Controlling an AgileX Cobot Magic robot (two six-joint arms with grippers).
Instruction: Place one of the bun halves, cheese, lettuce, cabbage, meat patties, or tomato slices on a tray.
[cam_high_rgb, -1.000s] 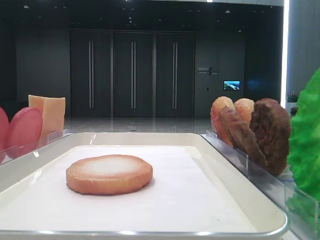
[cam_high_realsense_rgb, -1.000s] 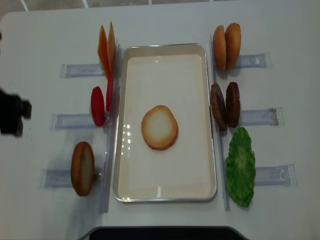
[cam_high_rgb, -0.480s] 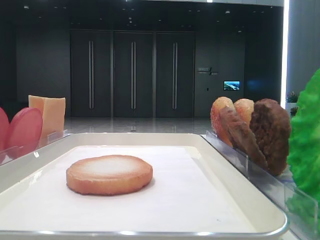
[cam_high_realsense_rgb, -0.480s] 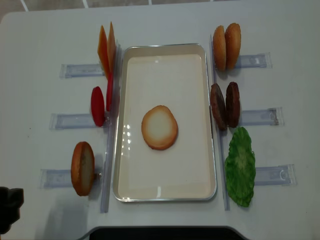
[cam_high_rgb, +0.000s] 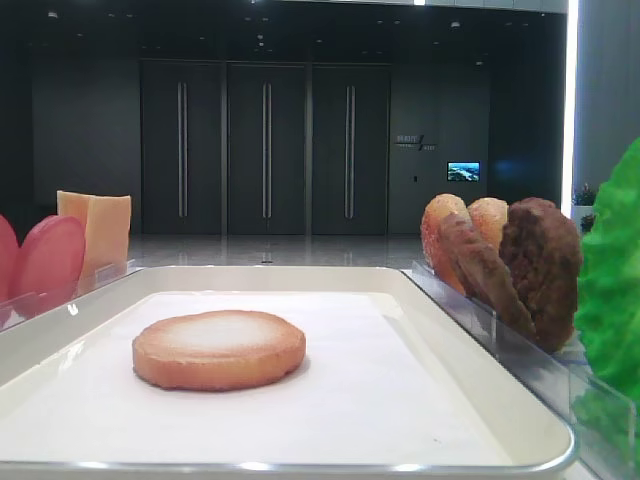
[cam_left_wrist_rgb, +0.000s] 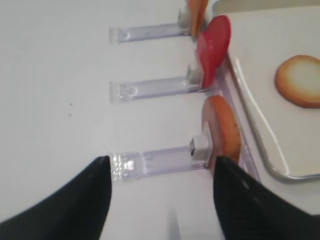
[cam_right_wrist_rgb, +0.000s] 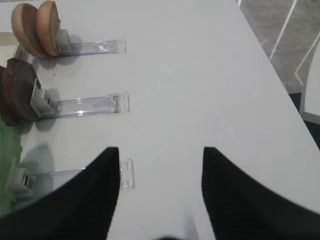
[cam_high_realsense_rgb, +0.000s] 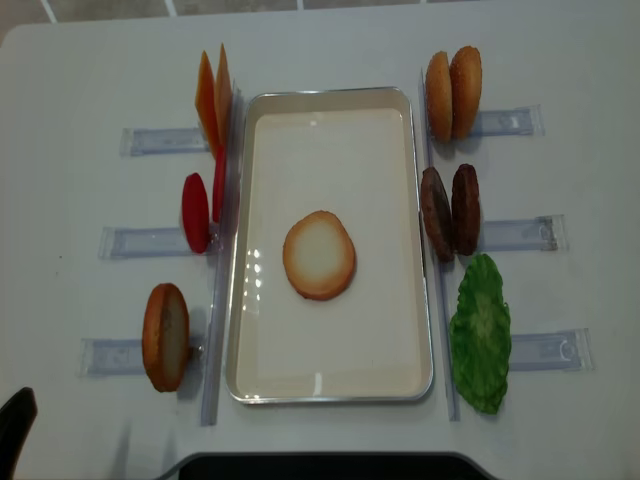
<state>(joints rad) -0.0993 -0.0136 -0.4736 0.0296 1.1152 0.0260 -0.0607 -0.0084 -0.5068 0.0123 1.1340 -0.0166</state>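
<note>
The left gripper is seen in its wrist view with both dark fingers spread wide apart and nothing held between them; it hangs over the bare white table at the near left corner, where only a dark tip shows in the overhead view. The right gripper is likewise seen spread open and empty, above the table to the right of the racks.

One bun half is laid flat, pale cut face up, near the middle of the cream tray, on its white paper liner. A second bun half is stood on edge in the nearest clear rack just left of the tray. Further along that side, two tomato slices are stood upright in the middle rack, and two cheese slabs in the far one.

On the right of the tray, two orange rounded buns are held upright in the far rack, two meat patties in the middle rack, and the lettuce is leaned in the nearest rack, just beside the tray's rim.

In the low frontal view, dark doors with long vertical handles are seen behind the table. A small wall sign and a lit screen are visible there, but the writing is too small to be read.
</note>
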